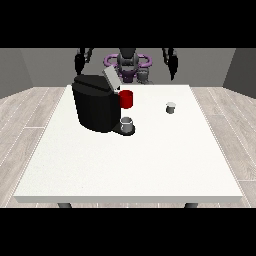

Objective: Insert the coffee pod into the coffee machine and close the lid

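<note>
- Currently we judge the task as not begun: nothing in the front view shows the pod handled or the lid moved towards closing.
- We locate the coffee pod (171,107) standing on the white table (125,165), towards the view's right and well apart from the coffee machine (96,104).
- We note that the coffee machine sits on the table at the view's left of centre, with its lid (111,79) raised and tilted back (so the loading opening appears ready, though we cannot see into it).
- We see a red part (127,99) at the machine's front and a small grey cup (127,124) standing on the machine's base below it.
- We find the hand at the view's left (79,61) raised beside the robot, behind the far table edge and touching nothing; whether its fingers are apart or together, we cannot tell.
- We find the hand at the view's right (172,64) likewise raised and hanging clear of the table, holding nothing that we can see; its finger position cannot be told either.
- Remaining steps, in our judgement: reach for the pod, grasp it, carry it over to the machine, seat it under the raised lid, then press the lid down.
- We consider the hand at the view's right the nearer one to the pod.
</note>
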{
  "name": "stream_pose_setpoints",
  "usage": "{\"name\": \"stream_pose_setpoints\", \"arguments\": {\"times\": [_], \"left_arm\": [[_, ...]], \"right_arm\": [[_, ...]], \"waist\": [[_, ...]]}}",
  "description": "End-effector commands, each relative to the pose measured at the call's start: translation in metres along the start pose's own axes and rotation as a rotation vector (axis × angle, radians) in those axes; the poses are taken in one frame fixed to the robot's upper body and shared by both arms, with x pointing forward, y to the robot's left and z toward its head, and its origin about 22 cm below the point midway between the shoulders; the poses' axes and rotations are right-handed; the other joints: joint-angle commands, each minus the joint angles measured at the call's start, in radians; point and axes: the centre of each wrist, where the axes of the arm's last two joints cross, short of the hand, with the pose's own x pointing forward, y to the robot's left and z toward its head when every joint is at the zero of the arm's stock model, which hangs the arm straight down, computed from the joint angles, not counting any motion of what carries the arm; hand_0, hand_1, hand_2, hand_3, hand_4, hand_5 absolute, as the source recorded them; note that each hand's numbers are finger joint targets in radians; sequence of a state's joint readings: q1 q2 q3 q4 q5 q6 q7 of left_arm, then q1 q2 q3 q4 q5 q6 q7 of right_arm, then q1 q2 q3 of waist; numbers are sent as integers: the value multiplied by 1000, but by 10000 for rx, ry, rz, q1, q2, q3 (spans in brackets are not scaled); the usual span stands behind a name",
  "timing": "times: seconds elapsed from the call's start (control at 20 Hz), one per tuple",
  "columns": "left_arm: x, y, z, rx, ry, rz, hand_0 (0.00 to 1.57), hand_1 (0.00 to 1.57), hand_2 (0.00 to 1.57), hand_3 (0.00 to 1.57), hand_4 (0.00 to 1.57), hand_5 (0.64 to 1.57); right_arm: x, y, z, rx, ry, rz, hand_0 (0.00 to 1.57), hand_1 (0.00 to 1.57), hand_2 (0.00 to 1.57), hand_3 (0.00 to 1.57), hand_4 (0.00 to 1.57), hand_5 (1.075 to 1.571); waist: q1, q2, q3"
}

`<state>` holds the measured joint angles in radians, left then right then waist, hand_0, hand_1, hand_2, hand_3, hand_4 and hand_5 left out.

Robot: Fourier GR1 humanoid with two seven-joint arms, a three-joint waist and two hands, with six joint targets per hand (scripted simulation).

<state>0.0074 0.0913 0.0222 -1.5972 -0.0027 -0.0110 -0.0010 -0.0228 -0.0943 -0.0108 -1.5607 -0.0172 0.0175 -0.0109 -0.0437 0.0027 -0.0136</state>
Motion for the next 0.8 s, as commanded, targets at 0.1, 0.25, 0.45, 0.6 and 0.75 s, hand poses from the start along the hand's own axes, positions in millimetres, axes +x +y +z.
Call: {"name": "stream_pose_setpoints", "arguments": {"times": [0.1,0.25,0.45,0.6,0.75], "left_arm": [[9,45,-10,-949,-270,-1544,0,0,0,0,0,1571],[16,53,-3,-2497,-1151,-3097,0,0,0,0,0,1571],[25,91,-27,-2071,-1218,-4853,0,0,0,0,0,1571],[41,106,-40,-2102,-384,-5318,0,0,0,0,0,1571],[32,122,-52,-2108,383,-5503,0,0,0,0,0,1571]], "right_arm": [[-5,10,6,165,323,20,0,0,0,0,0,1571],[-8,-6,-3,-358,195,-92,0,0,0,0,0,1571],[14,10,-17,-1293,-1274,1243,0,0,0,0,0,1571],[-4,15,-6,-1194,-972,1578,0,0,0,0,0,1571],[26,38,-13,-1009,-767,1430,0,0,0,0,0,1571]], "waist": [[-13,-23,134],[489,184,139],[-425,1360,128],[-548,1077,138],[-922,1016,130]]}}
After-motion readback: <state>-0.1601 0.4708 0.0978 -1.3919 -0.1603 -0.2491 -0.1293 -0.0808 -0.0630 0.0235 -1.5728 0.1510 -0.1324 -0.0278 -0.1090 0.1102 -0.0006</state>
